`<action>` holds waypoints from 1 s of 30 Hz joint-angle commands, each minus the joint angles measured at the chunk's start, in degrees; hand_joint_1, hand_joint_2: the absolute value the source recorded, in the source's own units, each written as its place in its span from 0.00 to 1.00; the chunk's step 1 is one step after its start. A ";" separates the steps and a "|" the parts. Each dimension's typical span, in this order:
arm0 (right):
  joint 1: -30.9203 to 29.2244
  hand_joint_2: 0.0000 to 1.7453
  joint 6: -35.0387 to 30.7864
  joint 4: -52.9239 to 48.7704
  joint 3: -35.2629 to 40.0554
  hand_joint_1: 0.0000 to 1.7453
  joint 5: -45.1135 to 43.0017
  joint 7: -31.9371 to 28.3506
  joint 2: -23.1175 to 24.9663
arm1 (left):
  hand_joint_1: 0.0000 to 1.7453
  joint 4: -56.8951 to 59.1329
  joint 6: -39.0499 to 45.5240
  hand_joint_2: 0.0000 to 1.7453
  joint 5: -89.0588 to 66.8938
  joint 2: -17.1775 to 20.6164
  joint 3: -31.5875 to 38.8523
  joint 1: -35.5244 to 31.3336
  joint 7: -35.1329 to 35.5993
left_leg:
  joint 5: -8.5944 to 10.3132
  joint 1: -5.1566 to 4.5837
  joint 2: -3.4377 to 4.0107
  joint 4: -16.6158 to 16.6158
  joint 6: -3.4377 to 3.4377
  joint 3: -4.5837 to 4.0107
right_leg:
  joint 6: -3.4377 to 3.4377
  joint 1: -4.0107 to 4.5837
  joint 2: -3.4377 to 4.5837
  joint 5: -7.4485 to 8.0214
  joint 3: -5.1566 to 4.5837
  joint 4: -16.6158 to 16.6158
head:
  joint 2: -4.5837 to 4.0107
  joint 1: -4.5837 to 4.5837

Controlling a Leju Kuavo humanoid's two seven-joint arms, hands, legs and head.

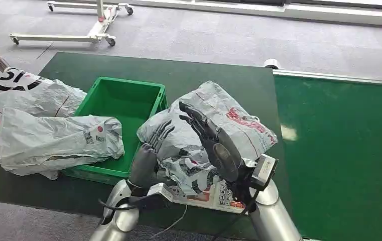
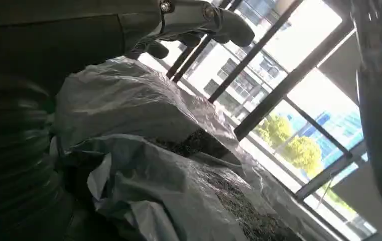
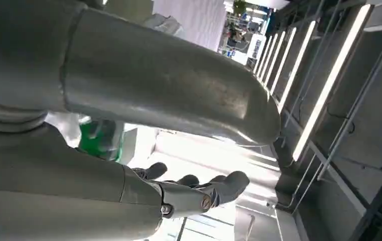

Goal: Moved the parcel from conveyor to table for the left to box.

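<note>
Two hands are up against one crumpled grey-white parcel [image 1: 206, 133], a plastic mailer with red print, lying on a white scale on the dark green table [image 1: 219, 75] just beside the green bin [image 1: 123, 100]. Its near end sits between the two sets of fingers. The left hand [image 1: 148, 153] is pressed to the parcel's near left side, fingers [image 1: 162, 131] fanned upward against the plastic; they lie flat to the bag rather than wrapped around it, and from here I cannot tell whether they have any real hold. In the left wrist view the parcel [image 2: 178, 170] bulges right next to the palm, with fingertips [image 2: 229, 25] stretched out along its top edge.

The right hand [image 1: 214, 143] is over the parcel's right half, fingers [image 1: 194, 113] spread and straight, resting on or just above the wrinkled surface; it holds nothing. The right wrist view shows the same fingers [image 3: 214, 188] extended and apart.

Beyond the left hand's fingertips the bin's floor is bare, while a second grey mailer [image 1: 53, 143] droops over the bin's near left corner. Further left, a third bag [image 1: 23, 95] with bold black lettering lies on the table. Past the right hand, the brighter green conveyor belt [image 1: 339, 150] runs alongside the table. Behind it all, a white wheeled frame [image 1: 78, 25] stands on grey carpet.
</note>
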 commanded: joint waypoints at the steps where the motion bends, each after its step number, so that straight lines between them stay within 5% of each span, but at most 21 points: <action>1: -0.39 0.00 0.47 0.88 -3.28 0.00 0.19 -0.49 -0.40 | 0.00 10.47 -1.79 1.00 -0.77 2.83 -5.30 -5.84 -0.06 | 0.05 0.02 -0.25 -0.07 0.01 0.08 | -0.05 -0.01 0.14 0.02 0.09 -0.07 | 0.00 0.00; 6: -0.39 0.00 0.47 0.88 -3.28 0.00 0.19 -0.49 -0.40 | 0.00 10.47 -1.79 1.00 -0.77 2.83 -5.30 -5.84 -0.06 | 0.06 0.05 -0.35 -0.13 0.01 0.14 | -0.08 0.01 0.27 0.04 0.14 -0.13 | 0.00 0.00; 7: -0.20 0.00 0.51 0.44 -3.44 0.00 0.34 -0.57 -0.28 | 1.00 11.07 -1.09 1.00 -0.77 2.34 -4.61 -6.09 -0.20 | 0.04 0.04 -0.29 -0.08 0.01 0.09 | -0.06 0.02 0.21 0.03 0.10 -0.09 | 0.00 0.00; 30: -0.29 0.00 2.23 0.11 -4.89 0.00 0.41 -0.51 -0.51 | 1.00 9.60 6.76 1.00 -2.73 2.95 -0.80 -5.33 3.66 | 0.03 0.06 -0.25 -0.12 0.03 0.15 | -0.08 0.02 0.44 0.07 0.15 -0.15 | 0.00 0.00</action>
